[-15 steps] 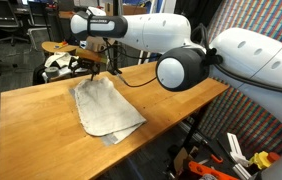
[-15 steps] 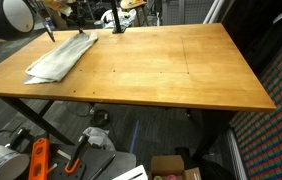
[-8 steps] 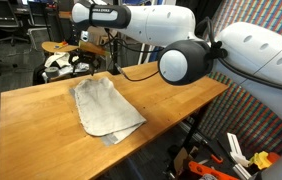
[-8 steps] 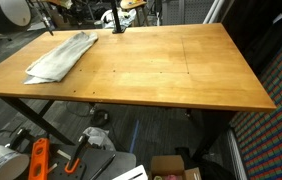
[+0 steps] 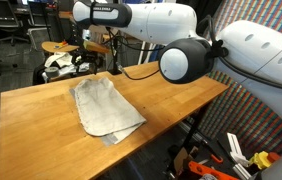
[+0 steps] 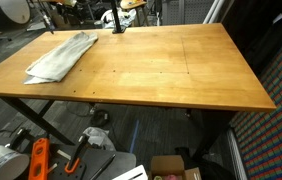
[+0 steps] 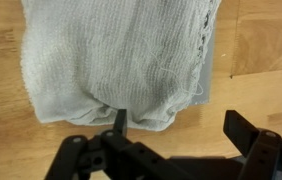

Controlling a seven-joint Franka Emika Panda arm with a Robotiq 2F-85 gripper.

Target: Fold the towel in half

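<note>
Towel (image 5: 106, 108) lies on the table (image 5: 36, 125); hand (image 7: 179, 128) hovers above, spread wide, empty.

furniture: wooden table (image 6: 181, 70) on dark legs | floor (image 6: 156, 130): dark, cardboard box (image 6: 174, 166) under table | side: multicoloured patterned panel (image 5: 251, 115)

The light is bright and even, and seems to come from above. The wooden table (image 6: 181, 70) has a soft shine in both exterior views. Under it the floor (image 6: 156, 135) is dim. In the wrist view the towel (image 7: 111, 60) looks sharp, but the gripper (image 7: 178, 128) is dark and a bit blurry.
</note>
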